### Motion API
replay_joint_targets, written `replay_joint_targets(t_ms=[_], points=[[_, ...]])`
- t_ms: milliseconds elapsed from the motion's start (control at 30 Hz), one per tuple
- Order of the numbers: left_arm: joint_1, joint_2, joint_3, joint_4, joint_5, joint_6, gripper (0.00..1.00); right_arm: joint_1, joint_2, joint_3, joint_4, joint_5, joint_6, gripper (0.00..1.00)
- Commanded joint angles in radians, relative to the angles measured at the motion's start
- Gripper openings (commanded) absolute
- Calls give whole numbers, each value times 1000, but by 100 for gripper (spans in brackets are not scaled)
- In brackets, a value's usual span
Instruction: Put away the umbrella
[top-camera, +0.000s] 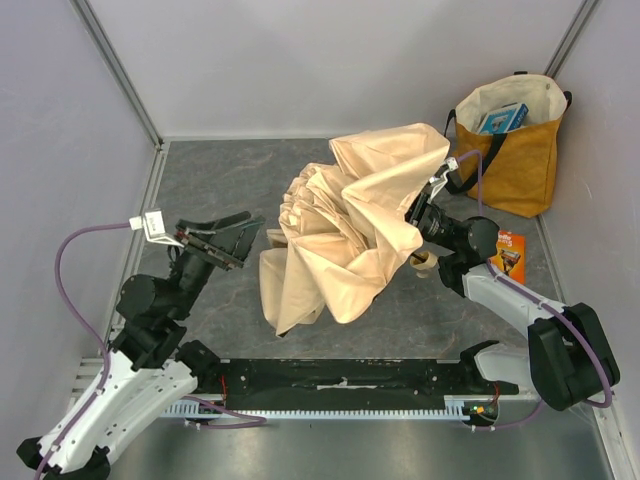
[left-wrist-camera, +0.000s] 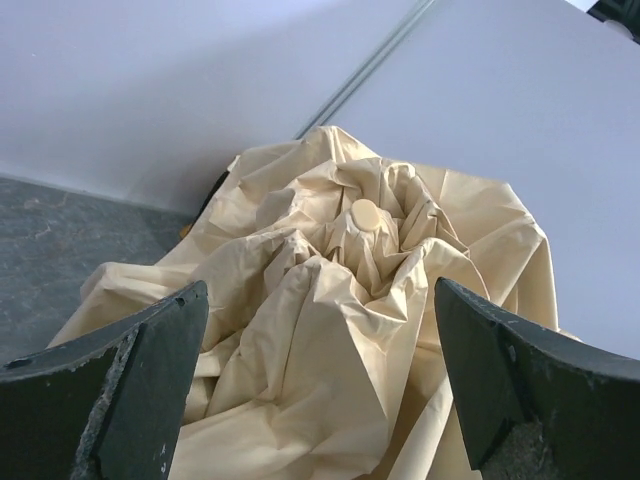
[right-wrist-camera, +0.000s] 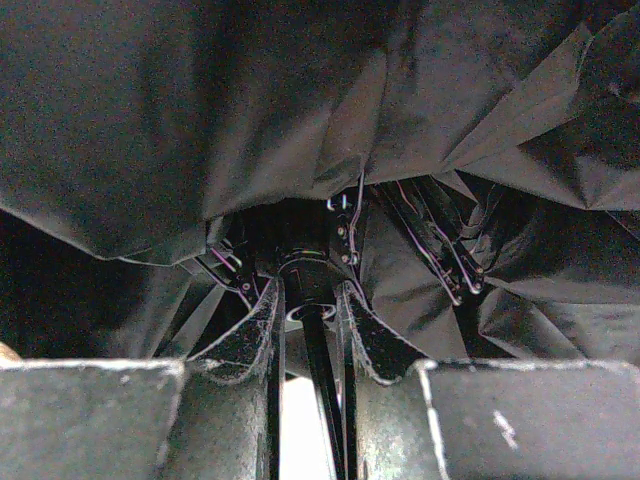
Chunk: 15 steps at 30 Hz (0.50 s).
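Note:
The umbrella (top-camera: 340, 230) is held up half collapsed above the middle of the table, a crumpled heap of pale beige fabric. In the left wrist view the umbrella (left-wrist-camera: 340, 340) fills the middle of the frame, its round top cap (left-wrist-camera: 366, 214) facing the camera. My left gripper (top-camera: 250, 240) stands open just left of the fabric, with the cloth ahead of its fingers (left-wrist-camera: 150, 380) and not touching them. My right gripper (right-wrist-camera: 312, 310) reaches under the canopy from the right and is shut on the thin black shaft (right-wrist-camera: 322, 390), just below the runner. The light wooden knob handle (top-camera: 425, 260) shows beside the right wrist.
A mustard-yellow tote bag (top-camera: 510, 150) with black straps stands open at the back right corner, a blue box (top-camera: 502, 118) inside it. An orange packet (top-camera: 510, 255) lies beside the right arm. Grey walls close in the table at the back and both sides.

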Motion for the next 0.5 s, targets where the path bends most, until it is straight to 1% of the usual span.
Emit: replay_joint_targets(t_ms=[0,100,133,200,267,467], points=[[1,63,-1,88,34,-15,99,9,-22,62,485,9,10,0],[1,222,38,227,294,-12,99,13,-22,68,486,15,15,0],[1,273,56,249,347,-19,99,15,-20,71,486,15,17,0],[0,332,50,354,387,-50,99,22,-19,75,486,15,17,0],[1,370,38,460,395,-70,99,27,-19,74,486,15,17,0],[0,484,62,727,502,-137,99,38,-11,52,485,21,15,0]])
